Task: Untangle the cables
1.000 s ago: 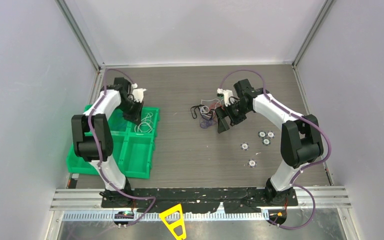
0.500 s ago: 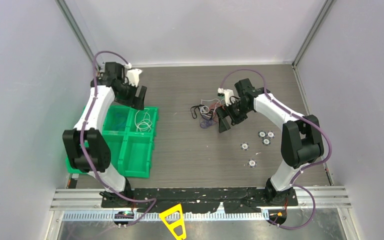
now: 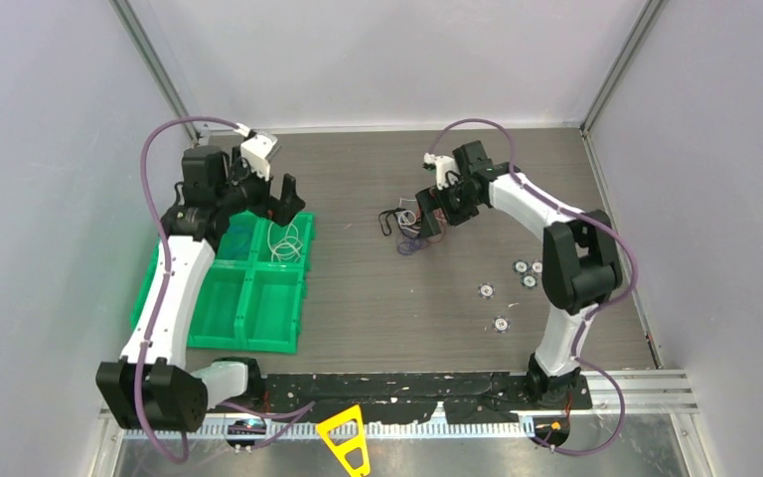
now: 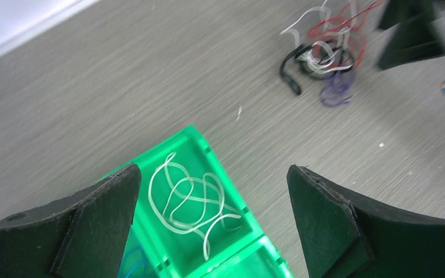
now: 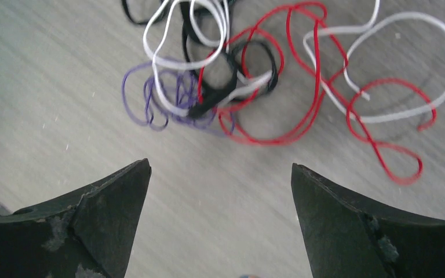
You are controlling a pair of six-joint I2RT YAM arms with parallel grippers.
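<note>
One white cable (image 4: 188,200) lies in the green bin (image 3: 268,303) near the left gripper (image 4: 212,174). The cable tangle (image 5: 249,81) sits on the counter (image 3: 378,298) under the right gripper (image 5: 220,167). Both sets of jaws are open and empty. Next, judged: pinch one outlying strand.

Tangle of cables (image 3: 409,227) lies just right of centre in the top view, flat on the table (image 3: 358,298). Its red (image 5: 317,87), white (image 5: 225,23), purple (image 5: 156,98) and black (image 5: 223,75) strands are loosely knotted and their loops overlap. A separate white cable (image 4: 188,200) lies in loose coils at left of centre, in the upper right compartment of the green bin (image 4: 226,176).
</note>
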